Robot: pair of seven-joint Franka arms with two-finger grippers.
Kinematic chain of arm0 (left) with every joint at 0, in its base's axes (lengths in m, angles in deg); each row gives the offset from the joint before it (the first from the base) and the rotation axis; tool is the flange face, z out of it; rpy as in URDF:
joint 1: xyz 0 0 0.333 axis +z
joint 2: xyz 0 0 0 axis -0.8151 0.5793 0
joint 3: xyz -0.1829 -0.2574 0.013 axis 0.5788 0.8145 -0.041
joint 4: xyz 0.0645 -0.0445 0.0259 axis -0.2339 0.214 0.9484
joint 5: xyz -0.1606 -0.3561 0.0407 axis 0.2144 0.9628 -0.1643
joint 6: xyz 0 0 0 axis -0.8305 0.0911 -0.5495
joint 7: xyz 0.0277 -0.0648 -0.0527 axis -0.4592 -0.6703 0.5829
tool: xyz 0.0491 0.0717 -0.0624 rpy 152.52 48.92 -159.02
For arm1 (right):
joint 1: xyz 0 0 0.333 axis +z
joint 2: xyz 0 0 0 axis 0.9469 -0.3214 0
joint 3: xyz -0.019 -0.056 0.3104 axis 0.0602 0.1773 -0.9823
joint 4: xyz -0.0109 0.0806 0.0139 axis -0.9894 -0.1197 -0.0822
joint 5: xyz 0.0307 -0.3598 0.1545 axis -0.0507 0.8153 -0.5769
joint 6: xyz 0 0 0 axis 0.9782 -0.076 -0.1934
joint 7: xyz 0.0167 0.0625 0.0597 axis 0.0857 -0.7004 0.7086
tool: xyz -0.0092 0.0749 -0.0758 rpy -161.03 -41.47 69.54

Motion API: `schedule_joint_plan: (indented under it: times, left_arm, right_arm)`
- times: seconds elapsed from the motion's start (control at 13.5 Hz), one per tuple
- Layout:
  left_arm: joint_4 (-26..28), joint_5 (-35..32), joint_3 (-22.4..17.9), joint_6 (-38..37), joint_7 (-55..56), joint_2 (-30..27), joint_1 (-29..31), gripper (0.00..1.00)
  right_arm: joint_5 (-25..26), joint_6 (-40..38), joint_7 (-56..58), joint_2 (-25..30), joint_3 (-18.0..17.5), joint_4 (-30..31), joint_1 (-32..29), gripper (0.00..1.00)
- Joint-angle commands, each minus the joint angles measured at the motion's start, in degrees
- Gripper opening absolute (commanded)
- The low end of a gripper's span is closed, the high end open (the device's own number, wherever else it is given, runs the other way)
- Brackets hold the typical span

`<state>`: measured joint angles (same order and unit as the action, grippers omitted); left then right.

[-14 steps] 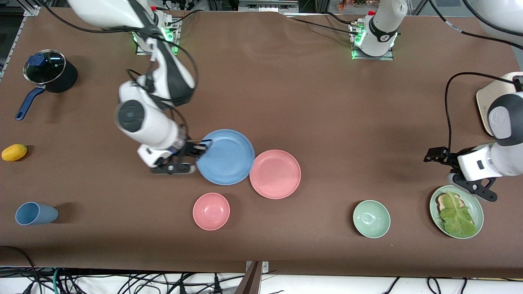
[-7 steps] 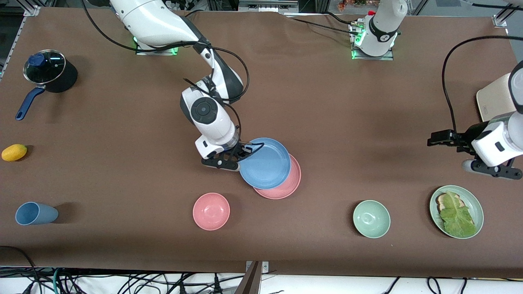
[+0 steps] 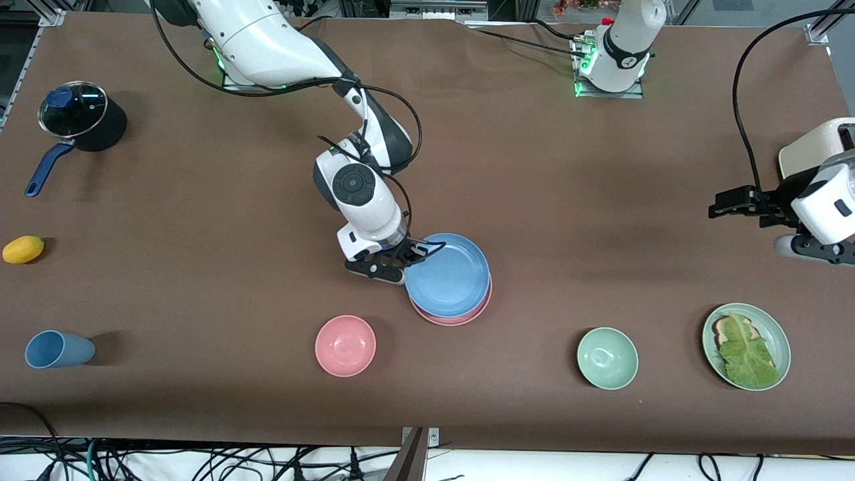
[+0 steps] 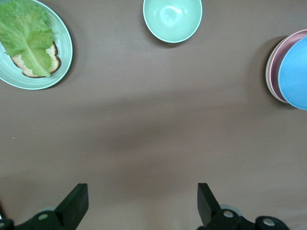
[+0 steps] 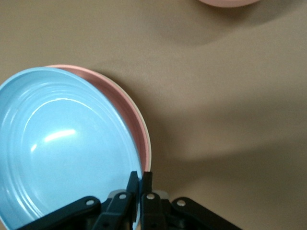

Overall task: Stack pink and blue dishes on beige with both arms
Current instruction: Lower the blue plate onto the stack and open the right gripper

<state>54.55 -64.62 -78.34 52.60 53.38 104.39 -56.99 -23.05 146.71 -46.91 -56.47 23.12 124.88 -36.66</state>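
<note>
I am pinching the rim of the blue plate (image 3: pixel 449 275) with my right gripper (image 3: pixel 413 256), jaws pressed tight on the edge nearest the right arm's end of the counter (image 3: pixel 534 167). The blue plate is sitting over the pink plate (image 3: pixel 461 316), covering nearly all of it; only a crescent of pink is showing on the side nearer the front camera. In the right wrist view the blue plate (image 5: pixel 62 148) is overlapping the pink plate (image 5: pixel 129 115), and a thin pale rim is showing under the pink one. I am judging that pale rim to be the beige plate (image 5: pixel 146 139), but I cannot confirm it from so little.

My left gripper (image 3: pixel 741 204) is hanging over bare counter toward the left arm's end, jaws spread wide and holding nothing, as the left wrist view shows (image 4: pixel 139 206). That arm is rising and drawing back.

Status, as a judgement: the stack is nearly complete. Blue is placed over pink but is not yet released, and I cannot tell whether it is lying flat or slightly tilted on my jaws. Remaining: open the right jaws, clear the rim, and check the plates are seated squarely.

Other items not involved: pink bowl (image 3: pixel 345 345), pale green bowl (image 3: pixel 607 358), green plate with lettuce and bread (image 3: pixel 746 345), blue cup (image 3: pixel 59 349), lidded pot (image 3: pixel 75 117), yellow fruit (image 3: pixel 23 249).
</note>
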Motion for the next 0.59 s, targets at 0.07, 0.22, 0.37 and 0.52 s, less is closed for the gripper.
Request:
schedule_joint_plan:
  times: [0.07,0.22,0.37,0.52]
  left_arm:
    - [-2.0,-1.7,0.0,-0.5,0.5,-2.0,0.9,1.0]
    - [-0.6,-1.6,0.0,-1.5,0.6,-2.2,1.9,1.0]
    - [-0.1,-1.8,0.0,-3.7,-0.4,-2.8,2.0,1.0]
    - [-0.1,-3.6,0.3,-8.8,0.1,-3.3,1.0,1.0]
  right_arm:
    - [0.8,-0.1,-1.6,-2.5,0.6,-3.7,0.5,0.0]
    - [1.2,0.2,-1.7,-3.2,0.6,-3.7,0.6,0.0]
    - [1.6,0.7,-1.7,-3.5,0.6,-3.7,0.8,0.0]
    - [1.6,0.6,-1.7,-3.5,0.6,-3.7,0.8,0.09]
